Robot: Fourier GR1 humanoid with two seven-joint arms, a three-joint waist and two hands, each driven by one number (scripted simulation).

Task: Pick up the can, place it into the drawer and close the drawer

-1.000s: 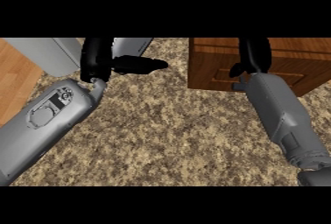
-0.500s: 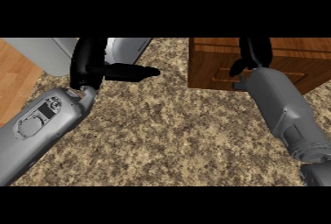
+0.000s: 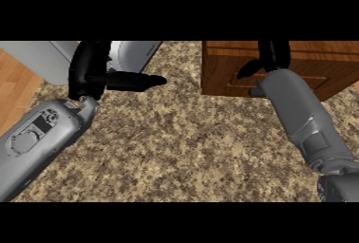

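Note:
No can shows in the head view. The wooden drawer unit stands at the top right on the speckled stone counter; I cannot tell whether its drawer is open. My right hand reaches over the unit's front, its thumb pointing down-left and its fingers cut off by the view's top edge. My left hand is held up at the upper left, open, with its thumb stretched out to the right and nothing in it.
A grey block lies behind the left hand at the top left. Wooden floor shows past the counter's left edge. Both grey forearms slant across the counter's sides.
My left hand and forearm have swung to the left. The right hand has stayed over the drawer unit, edging slightly farther away.

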